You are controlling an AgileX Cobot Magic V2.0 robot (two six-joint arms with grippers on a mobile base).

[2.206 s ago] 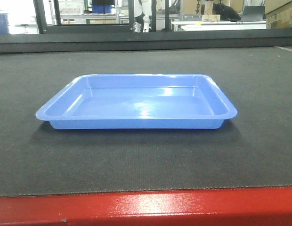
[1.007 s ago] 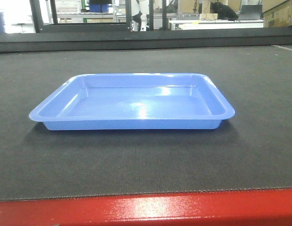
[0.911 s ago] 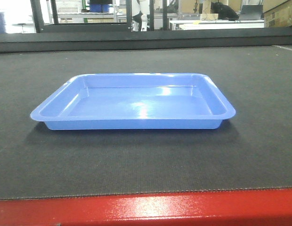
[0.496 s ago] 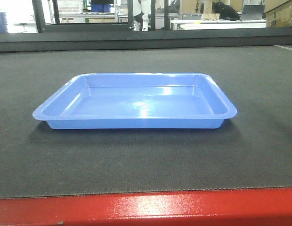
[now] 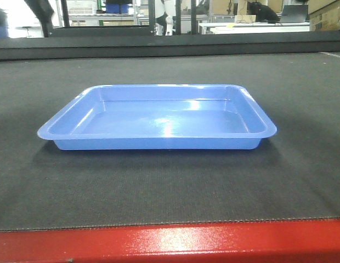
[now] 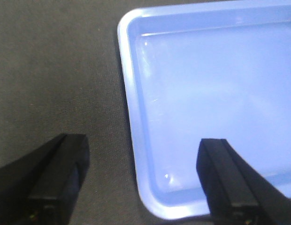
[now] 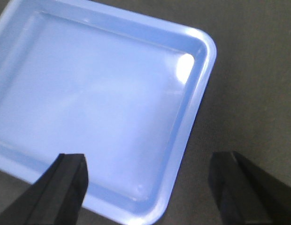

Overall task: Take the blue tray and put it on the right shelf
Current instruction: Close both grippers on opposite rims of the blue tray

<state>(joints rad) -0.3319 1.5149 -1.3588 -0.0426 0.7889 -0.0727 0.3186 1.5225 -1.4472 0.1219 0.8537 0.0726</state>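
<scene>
The blue tray (image 5: 159, 118) lies flat and empty on the dark mat (image 5: 159, 186). In the left wrist view my left gripper (image 6: 141, 143) is open, hovering over the tray's (image 6: 206, 93) near left corner. One finger (image 6: 61, 173) is over the mat and the other (image 6: 225, 173) over the tray's inside. In the right wrist view my right gripper (image 7: 149, 159) is open over the tray's (image 7: 98, 93) near right corner, straddling the rim the same way. Neither gripper touches the tray. The right shelf is out of view.
The table has a red front edge (image 5: 170, 244) and a dark raised rail (image 5: 170, 46) along its back. Beyond it are racks, white tables and cardboard boxes (image 5: 326, 16). A dark slanted shape (image 5: 41, 8) shows at the top left of the front view.
The front view has shifted slightly, with the tray still lying flat in the same place on the mat. A dark slanted shape has come into the top left corner.
</scene>
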